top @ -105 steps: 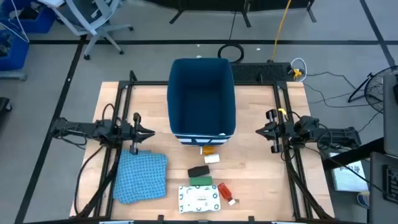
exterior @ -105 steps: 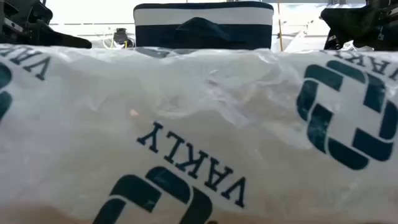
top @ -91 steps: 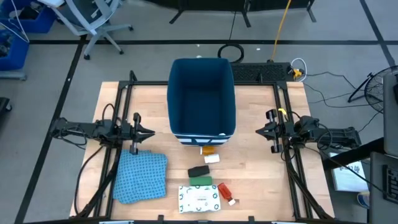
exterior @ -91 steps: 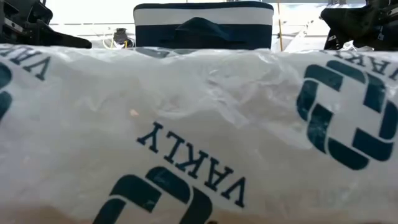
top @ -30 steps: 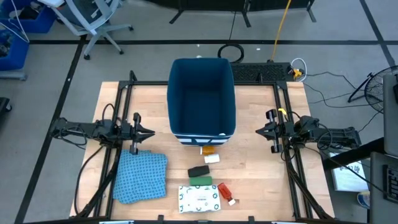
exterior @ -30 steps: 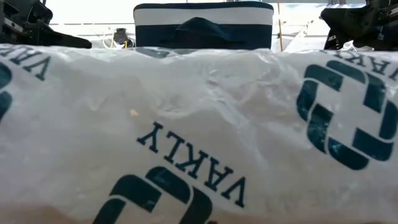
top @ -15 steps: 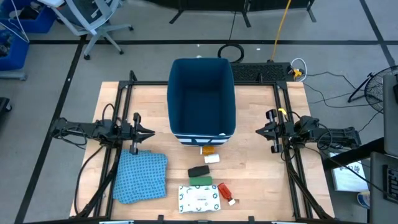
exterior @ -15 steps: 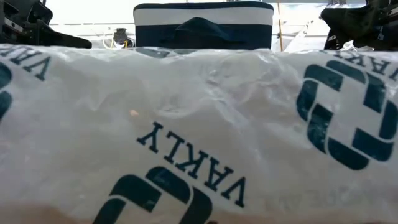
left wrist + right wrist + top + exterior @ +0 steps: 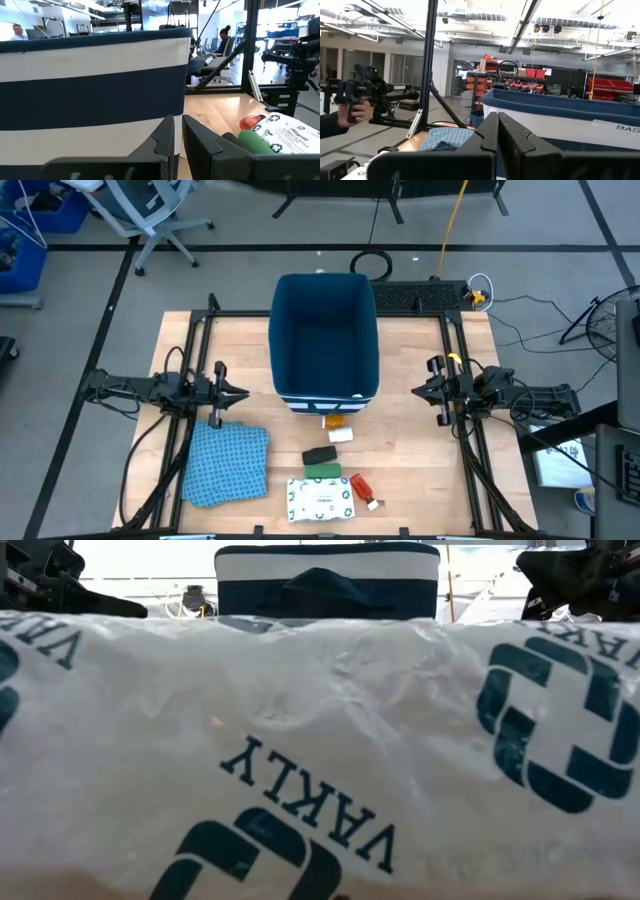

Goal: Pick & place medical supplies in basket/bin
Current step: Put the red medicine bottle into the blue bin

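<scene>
The deep dark-blue bin (image 9: 325, 335) stands at the table's middle. The supplies lie on the table just near of it: an orange piece (image 9: 335, 420), a white piece (image 9: 341, 435), a black block (image 9: 319, 455), a green block (image 9: 322, 471), the red white-capped tube (image 9: 361, 488) and the flat white green-printed packet (image 9: 321, 500). That packet (image 9: 300, 740) fills the low view. My left gripper (image 9: 240, 392) hovers left of the bin, slightly open and holding nothing. My right gripper (image 9: 418, 390) hovers right of the bin, shut and holding nothing.
A blue patterned cloth (image 9: 228, 463) lies flat near the table's left near corner. Dark frame rails (image 9: 196, 360) run along both sides of the table. Bare wood shows right of the supplies. A person's hand (image 9: 345, 116) shows in the room beyond the table.
</scene>
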`<act>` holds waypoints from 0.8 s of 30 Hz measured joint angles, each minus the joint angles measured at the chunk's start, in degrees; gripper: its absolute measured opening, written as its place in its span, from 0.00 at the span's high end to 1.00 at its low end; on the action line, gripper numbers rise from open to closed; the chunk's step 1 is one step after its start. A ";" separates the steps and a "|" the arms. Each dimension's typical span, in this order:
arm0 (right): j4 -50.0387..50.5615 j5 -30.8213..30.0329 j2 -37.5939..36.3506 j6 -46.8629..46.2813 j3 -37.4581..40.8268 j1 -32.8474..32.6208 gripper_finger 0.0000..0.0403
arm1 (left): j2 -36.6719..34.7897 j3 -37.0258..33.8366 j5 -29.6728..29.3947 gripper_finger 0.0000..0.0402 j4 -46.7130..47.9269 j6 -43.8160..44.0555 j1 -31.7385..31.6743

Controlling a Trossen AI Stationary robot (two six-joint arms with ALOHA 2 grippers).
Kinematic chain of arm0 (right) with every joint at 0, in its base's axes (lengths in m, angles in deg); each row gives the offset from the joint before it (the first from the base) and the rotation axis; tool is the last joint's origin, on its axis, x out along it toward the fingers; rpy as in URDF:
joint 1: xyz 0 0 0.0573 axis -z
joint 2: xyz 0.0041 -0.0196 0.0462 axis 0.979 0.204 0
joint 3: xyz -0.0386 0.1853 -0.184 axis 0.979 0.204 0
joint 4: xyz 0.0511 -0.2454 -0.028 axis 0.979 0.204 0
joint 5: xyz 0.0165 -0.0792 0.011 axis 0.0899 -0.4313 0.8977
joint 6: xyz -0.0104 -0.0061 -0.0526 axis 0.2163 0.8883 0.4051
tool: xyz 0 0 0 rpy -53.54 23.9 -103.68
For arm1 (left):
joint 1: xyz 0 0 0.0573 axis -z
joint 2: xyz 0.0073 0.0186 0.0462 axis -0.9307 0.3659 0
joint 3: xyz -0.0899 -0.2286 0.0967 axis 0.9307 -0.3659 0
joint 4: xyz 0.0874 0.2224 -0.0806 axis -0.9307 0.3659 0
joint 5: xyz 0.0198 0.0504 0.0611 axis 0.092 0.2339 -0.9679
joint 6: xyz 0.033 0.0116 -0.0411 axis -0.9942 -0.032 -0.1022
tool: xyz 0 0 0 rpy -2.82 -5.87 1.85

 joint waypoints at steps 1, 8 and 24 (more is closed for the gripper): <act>-0.07 0.00 0.00 -0.28 0.01 -0.02 1.00 | 0.01 0.01 0.00 0.90 -0.20 0.00 -0.01; -0.32 0.00 0.00 -0.99 0.04 -0.01 1.00 | 0.01 -0.01 0.04 0.90 -6.05 5.18 -0.01; -4.76 -0.22 0.62 2.16 -0.19 -0.02 0.99 | 0.01 -0.01 -2.01 0.90 -5.21 3.32 0.01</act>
